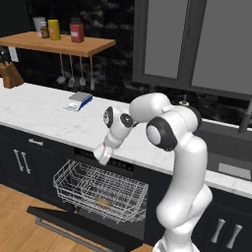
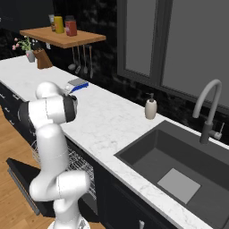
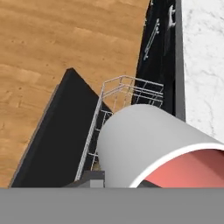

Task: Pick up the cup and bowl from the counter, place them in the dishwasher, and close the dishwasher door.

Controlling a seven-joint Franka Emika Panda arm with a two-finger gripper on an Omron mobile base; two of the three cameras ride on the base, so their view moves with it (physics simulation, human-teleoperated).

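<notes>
The cup (image 3: 148,144) is in the grip of the tool (image 1: 105,155), whose jaws are nearly closed on it: in the hand view its white wall and red inside loom large just in front of the camera, and in the left base view it shows as a small pale shape with a red edge at the end of the arm, just over the front edge of the surface (image 1: 44,115) and above the pulled-out white wire rack (image 1: 98,189). The dishwasher door (image 1: 78,226) lies dropped open towards the wooden floor (image 3: 52,52), and the rack stands out over it. A tan-brown shape lies low in the rack in the left base view, which I take to be the bowl (image 1: 103,201), already in the dishwasher (image 1: 125,197). So the step in hand looks like carrying the cup down into the rack, the second of the two loads. The next move calls for lowering the cup between the wires onto a free patch of rack beside the bowl, not on top of it, then opening the jaws and lifting clear of the wires. After that the door remains to be swung up shut by its front edge.
</notes>
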